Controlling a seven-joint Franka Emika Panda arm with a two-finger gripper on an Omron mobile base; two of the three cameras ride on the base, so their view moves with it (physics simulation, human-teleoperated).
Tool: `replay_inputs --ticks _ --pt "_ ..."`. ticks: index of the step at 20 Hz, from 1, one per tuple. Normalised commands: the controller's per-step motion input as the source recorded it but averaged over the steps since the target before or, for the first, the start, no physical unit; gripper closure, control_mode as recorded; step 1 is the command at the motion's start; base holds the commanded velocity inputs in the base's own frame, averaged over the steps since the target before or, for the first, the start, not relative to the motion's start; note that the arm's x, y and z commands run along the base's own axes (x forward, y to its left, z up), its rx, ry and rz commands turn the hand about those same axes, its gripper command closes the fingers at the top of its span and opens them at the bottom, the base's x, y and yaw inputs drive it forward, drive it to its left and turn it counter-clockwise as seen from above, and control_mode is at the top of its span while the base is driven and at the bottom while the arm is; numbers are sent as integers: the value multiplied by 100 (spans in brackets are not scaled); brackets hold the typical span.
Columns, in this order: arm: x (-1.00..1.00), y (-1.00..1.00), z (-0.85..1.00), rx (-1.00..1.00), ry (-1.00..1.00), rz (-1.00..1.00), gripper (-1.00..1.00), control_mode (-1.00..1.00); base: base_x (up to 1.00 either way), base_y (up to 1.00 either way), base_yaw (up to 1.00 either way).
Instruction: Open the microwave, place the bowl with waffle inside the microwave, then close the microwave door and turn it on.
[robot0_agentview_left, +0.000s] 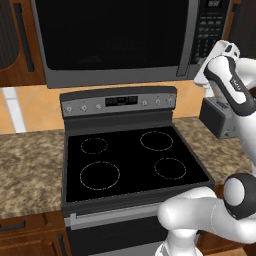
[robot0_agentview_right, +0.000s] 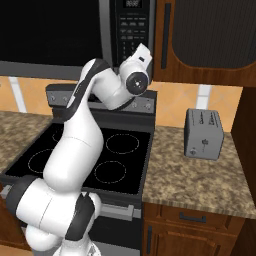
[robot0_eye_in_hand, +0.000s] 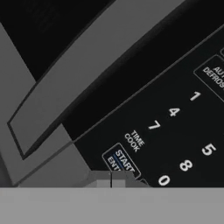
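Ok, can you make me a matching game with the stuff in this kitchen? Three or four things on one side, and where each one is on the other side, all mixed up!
Things:
1. microwave door
2. toaster
3. gripper
4. stove

Places or states:
A. standing on the speckled counter, right of the stove
B. shut, above the stove
C. fingers together, right by the START button
D. under the microwave, four burner rings with nothing on them

Pairs: 1-B, 2-A, 3-C, 4-D
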Motion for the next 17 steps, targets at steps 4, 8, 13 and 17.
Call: replay_inputs --ticks 4,8,13,17 --pt "11 0 6 0 -5 0 100 -100 0 0 0" --pt "29 0 3 -1 -5 0 100 -100 0 0 0" --pt "32 3 8 -1 -2 0 100 -100 0 0 0" --pt "33 11 22 -2 0 0 100 -100 0 0 0"
